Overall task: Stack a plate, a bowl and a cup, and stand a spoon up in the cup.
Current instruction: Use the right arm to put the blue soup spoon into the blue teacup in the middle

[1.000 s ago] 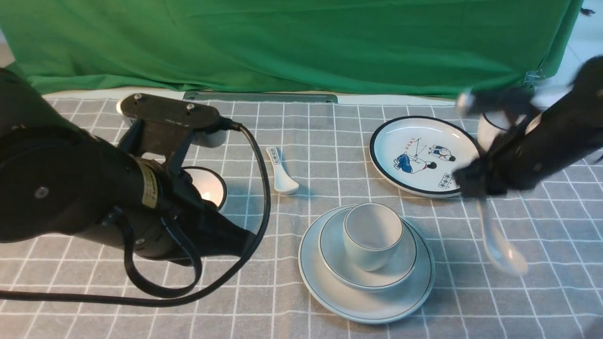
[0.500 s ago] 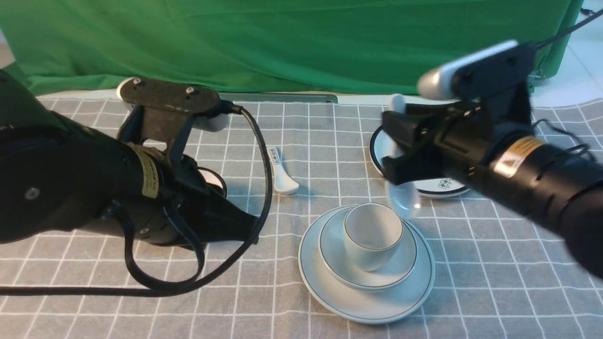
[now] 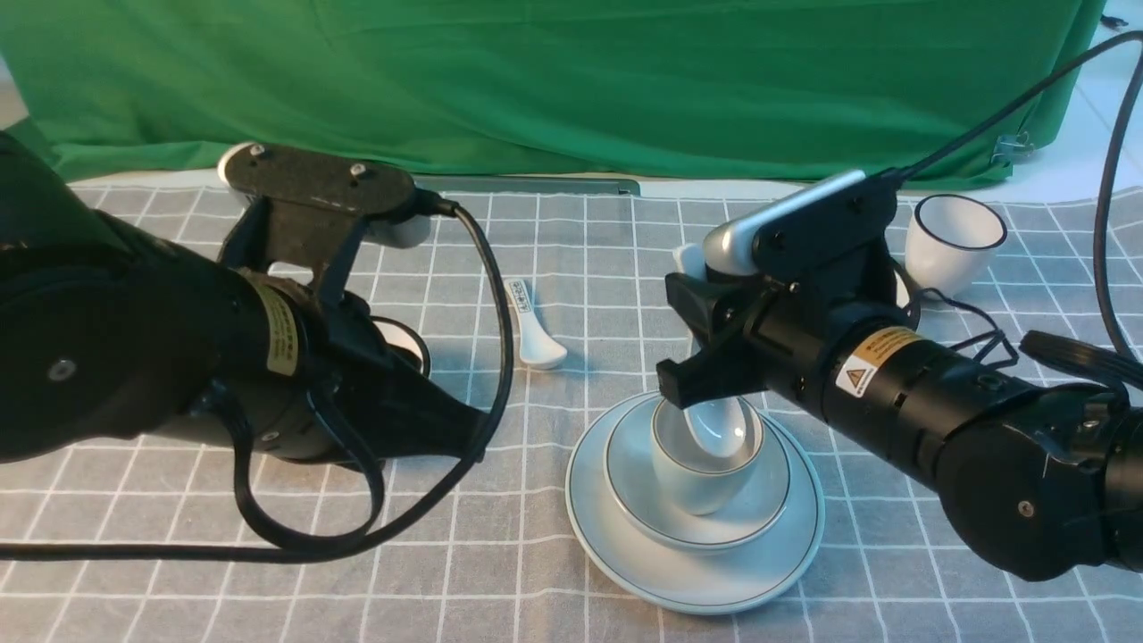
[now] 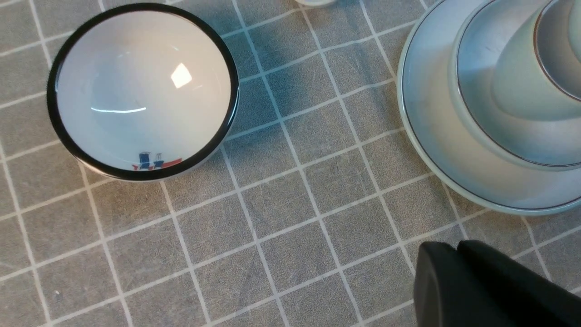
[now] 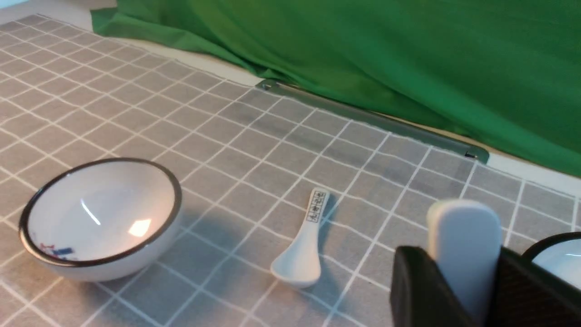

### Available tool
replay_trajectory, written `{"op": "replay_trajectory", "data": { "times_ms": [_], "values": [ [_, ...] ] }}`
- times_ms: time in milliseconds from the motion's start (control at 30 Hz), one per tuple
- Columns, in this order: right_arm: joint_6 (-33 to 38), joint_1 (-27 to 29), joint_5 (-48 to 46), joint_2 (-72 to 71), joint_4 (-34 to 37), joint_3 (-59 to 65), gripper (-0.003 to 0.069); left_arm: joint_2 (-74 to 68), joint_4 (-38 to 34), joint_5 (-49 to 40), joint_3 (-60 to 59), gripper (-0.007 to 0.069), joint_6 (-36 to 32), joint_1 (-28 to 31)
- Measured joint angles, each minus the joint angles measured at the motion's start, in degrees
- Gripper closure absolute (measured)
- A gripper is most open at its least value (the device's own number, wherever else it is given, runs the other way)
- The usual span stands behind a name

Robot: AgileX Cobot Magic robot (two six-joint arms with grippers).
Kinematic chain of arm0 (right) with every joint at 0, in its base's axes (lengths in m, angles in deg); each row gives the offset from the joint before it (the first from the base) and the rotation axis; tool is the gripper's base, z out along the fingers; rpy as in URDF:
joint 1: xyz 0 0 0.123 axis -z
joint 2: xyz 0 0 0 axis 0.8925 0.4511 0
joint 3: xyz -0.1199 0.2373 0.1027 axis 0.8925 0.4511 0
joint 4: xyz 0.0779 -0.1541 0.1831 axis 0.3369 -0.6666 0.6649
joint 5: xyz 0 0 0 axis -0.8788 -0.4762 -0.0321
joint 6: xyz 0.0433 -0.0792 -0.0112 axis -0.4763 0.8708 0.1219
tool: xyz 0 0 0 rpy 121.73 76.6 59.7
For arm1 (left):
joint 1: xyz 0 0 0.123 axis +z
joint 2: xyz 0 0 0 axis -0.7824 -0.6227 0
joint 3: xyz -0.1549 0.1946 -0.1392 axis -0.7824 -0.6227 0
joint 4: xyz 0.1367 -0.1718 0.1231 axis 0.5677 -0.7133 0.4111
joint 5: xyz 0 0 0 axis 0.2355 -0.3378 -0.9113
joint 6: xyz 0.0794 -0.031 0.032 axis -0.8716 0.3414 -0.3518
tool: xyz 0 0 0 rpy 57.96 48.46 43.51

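The pale plate (image 3: 625,554) lies front centre with the pale bowl (image 3: 636,487) on it and the handleless cup (image 3: 696,480) standing in the bowl. My right gripper (image 3: 692,344) hangs just above the cup, shut on the handle of the plain white spoon (image 3: 714,427), whose scoop end is down inside the cup. In the right wrist view the spoon handle (image 5: 460,240) sticks up between the black fingers (image 5: 417,290). My left gripper (image 3: 473,442) is shut and holds nothing, left of the stack; its tips (image 4: 447,252) hang well above the table.
A black-rimmed bowl (image 4: 143,91) sits behind my left arm. A short printed spoon (image 3: 533,326) lies mid-table. A black-rimmed cup (image 3: 955,241) stands back right. The black-rimmed plate (image 5: 556,252) is mostly hidden by my right arm. A green curtain hangs along the back edge.
My right gripper swung in from the right with the spoon, passed over the black-rimmed plate and came down, putting the scoop end into the cup. The left arm barely moved.
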Motion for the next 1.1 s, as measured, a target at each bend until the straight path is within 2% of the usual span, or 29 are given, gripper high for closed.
{"op": "replay_trajectory", "data": {
  "times_ms": [500,900,1000,1033,1100],
  "values": [
    [0.00,-0.07,-5.50,0.00,0.00,0.00,0.0455,0.00,1.12,0.00,0.00,0.0615,0.00,0.00],
    [0.00,-0.07,-10.14,0.00,0.00,0.00,0.0410,0.00,1.12,-0.13,0.00,0.0615,0.00,0.00],
    [0.06,-0.07,-14.94,-0.50,0.12,-0.50,0.0367,0.07,1.17,-0.86,0.00,0.0615,0.00,0.00],
    [0.61,0.00,-20.74,-1.83,0.16,-1.00,0.0317,0.29,1.24,-1.32,0.00,0.0615,0.00,0.00],
    [0.98,0.29,-26.62,-3.95,0.16,-1.62,0.0272,1.36,1.71,-2.19,-0.06,0.0615,0.14,0.00]
  ]
}}
